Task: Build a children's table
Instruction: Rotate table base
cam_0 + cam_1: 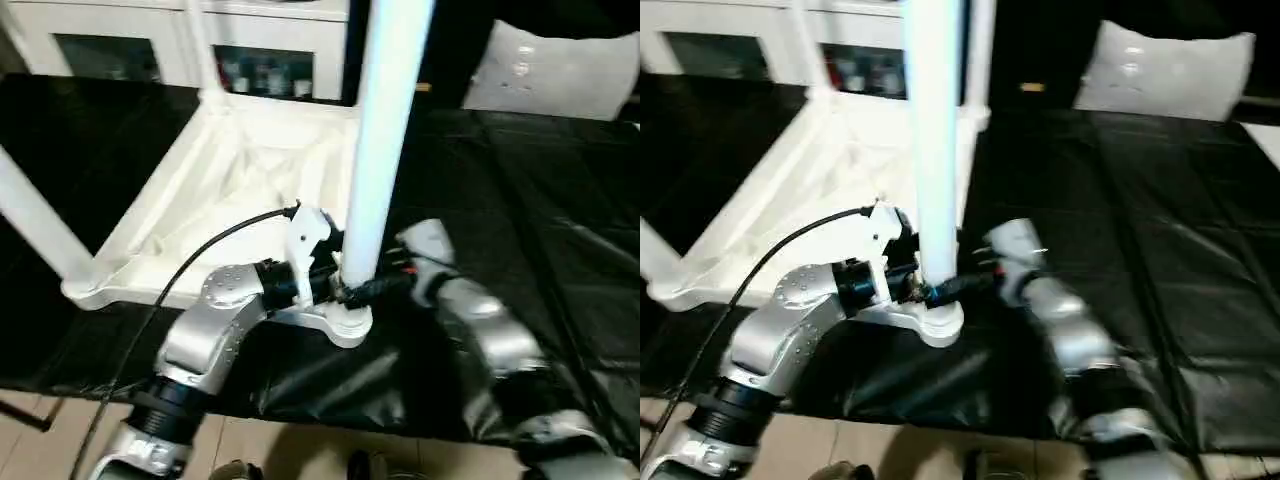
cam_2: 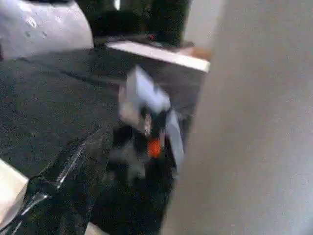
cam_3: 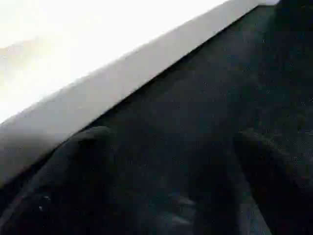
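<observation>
Grippers meet at the base of one upright white leg (image 1: 380, 150), at the near corner of the inverted table top (image 1: 215, 190). The left gripper (image 1: 325, 285) approaches the leg from the left, its black fingers spread wide on either side of the leg's foot; whether they press the leg cannot be told. The right gripper (image 1: 385, 285) reaches in from the right, its fingers (image 3: 83, 161) equally wide apart with black sheeting between them and nothing held. The leg stands vertical in the round corner socket (image 1: 345, 322), which overhangs slightly toward the near edge of the work surface. The table top lies underside up on a black plastic sheet (image 1: 540, 200), its X-shaped ribs facing upward. A second leg (image 1: 35, 225) stands at the left corner, leaning out of frame. A black cable (image 1: 190, 262) runs from the left wrist down along the silver forearm. A white cabinet (image 1: 150, 45) with glass doors stands behind the surface, and a white pillow (image 1: 550, 70) lies at the far right.
</observation>
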You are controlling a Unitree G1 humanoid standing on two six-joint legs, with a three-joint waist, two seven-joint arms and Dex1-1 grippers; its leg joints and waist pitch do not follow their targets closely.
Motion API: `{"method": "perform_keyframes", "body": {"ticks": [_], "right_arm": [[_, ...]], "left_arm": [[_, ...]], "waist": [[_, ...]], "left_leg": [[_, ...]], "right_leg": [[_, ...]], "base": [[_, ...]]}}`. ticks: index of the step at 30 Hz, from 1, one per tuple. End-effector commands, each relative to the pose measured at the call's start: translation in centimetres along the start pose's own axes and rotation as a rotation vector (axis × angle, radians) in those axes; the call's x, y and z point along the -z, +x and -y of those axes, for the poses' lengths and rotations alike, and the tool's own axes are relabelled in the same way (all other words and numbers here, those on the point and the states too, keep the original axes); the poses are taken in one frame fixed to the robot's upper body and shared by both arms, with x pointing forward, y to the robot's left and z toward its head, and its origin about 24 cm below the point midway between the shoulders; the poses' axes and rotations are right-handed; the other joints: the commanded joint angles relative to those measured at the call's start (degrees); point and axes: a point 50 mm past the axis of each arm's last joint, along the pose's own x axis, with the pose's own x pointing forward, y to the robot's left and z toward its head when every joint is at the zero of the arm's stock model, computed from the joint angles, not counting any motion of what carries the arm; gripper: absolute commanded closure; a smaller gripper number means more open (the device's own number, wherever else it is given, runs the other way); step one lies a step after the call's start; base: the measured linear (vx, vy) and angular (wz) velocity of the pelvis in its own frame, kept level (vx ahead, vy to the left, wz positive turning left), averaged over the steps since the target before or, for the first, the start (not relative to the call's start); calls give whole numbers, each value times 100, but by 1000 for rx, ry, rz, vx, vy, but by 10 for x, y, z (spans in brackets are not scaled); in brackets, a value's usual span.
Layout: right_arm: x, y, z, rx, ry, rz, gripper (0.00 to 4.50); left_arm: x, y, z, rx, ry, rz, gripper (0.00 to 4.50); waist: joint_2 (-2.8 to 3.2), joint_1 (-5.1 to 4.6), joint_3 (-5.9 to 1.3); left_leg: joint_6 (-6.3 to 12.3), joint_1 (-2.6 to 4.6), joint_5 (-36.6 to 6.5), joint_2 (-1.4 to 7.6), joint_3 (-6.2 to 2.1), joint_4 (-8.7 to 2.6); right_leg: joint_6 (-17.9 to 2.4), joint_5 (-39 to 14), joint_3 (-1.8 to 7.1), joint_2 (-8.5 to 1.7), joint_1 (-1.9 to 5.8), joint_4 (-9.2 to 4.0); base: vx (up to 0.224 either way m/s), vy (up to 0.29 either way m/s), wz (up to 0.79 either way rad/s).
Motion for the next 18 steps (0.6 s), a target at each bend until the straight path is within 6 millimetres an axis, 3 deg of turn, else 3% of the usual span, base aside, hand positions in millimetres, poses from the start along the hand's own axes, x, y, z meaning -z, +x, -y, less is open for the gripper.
{"method": "perform_keyframes", "body": {"ticks": [1,3,5,7,10,12,18], "right_arm": [[-6,-9,5,-66,-7,40,0],[-10,-21,10,-156,-72,52,0],[-12,-27,12,-196,-95,55,0],[-18,-37,15,-257,-135,68,0],[-23,-48,16,-328,-174,85,0],[-26,-58,13,-399,-193,85,0],[-26,-79,6,-545,-204,70,0]], "left_arm": [[0,-9,4,88,-26,7,11],[5,-23,1,151,-39,-34,11],[8,-29,-3,152,-14,-73,45],[16,-39,-11,163,43,-184,45],[21,-48,-23,162,125,-301,88],[21,-53,-31,158,185,-359,88],[17,-55,-39,197,227,-402,131]], "waist": [[25,40,-398],[54,61,-389],[43,64,-376],[35,61,-354],[29,65,-347],[17,66,-346],[30,108,-406]], "left_leg": [[342,59,-1412,297,-76,-411],[370,56,-1453,289,-81,-416],[380,64,-1538,296,-82,-424],[358,70,-1727,280,-102,-431],[320,114,-1895,275,-116,-437],[329,104,-1869,281,-128,-441],[394,75,-1630,319,-125,-435]], "right_leg": [[-1183,-1827,339,-378,336,-395],[-1181,-1890,332,-370,336,-396],[-1155,-2032,334,-372,329,-411],[-975,-2535,316,-381,324,-479],[-660,-2992,316,-371,288,-538],[-625,-3071,312,-389,297,-550],[-939,-2492,327,-424,331,-472]], "base": [[0,0,0],[0,0,0],[0,0,0],[0,0,0],[0,0,0],[0,0,0],[0,0,0]]}}
